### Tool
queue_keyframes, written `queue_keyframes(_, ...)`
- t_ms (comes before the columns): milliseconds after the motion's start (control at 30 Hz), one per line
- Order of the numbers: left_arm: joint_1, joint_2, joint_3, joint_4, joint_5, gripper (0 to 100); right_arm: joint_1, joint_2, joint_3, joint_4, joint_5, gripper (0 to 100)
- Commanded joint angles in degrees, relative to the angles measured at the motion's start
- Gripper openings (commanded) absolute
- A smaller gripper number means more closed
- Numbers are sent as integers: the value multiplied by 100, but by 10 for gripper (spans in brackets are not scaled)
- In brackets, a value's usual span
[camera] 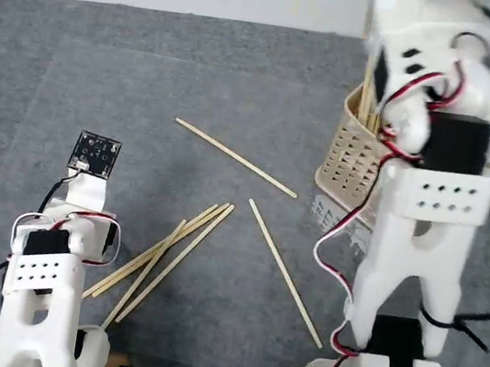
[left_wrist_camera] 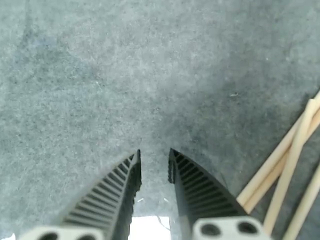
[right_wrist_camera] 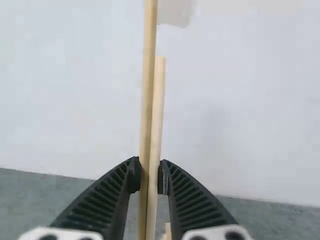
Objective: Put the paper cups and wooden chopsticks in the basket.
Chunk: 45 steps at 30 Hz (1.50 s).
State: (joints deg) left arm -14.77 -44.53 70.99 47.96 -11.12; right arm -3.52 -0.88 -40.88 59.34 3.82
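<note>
A: The right gripper (right_wrist_camera: pixel 148 176)?
B: Clamped on two upright chopsticks (right_wrist_camera: pixel 149 100), up by the basket (camera: pixel 346 166).
A: And the left gripper (left_wrist_camera: pixel 154 162)?
B: Narrowly parted, empty, low over the worktop (left_wrist_camera: pixel 125 75) — loose chopsticks (left_wrist_camera: pixel 280 170) just beside it.

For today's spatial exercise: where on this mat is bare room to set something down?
The far-left mat, between the left arm and the slanted single chopstick, is bare. Crowded: the chopstick cluster mid-table and around the basket.
</note>
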Motion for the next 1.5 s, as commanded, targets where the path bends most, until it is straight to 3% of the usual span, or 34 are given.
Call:
queue_keyframes(0, -18, -158, -22, -123, -35, 86, 330, -391, -308, -154, -70, 8)
queue_keyframes(267, -18, -149, -13, -229, -35, 86, 558, -488, 149, -453, -79, 8)
queue_keyframes(700, -9, -158, 31, -237, -35, 86, 400, -2563, 2409, -347, -185, 7)
queue_keyframes(1067, -18, -158, 40, -237, -35, 86, 277, -2756, 4721, -3881, 105, 7)
queue_keyframes(1267, -9, -158, 40, -237, -35, 86, 312, -2343, 5609, -4787, 105, 7)
queue_keyframes(1467, -9, -158, 40, -237, -35, 86, 312, -2053, 6242, -5024, 105, 11)
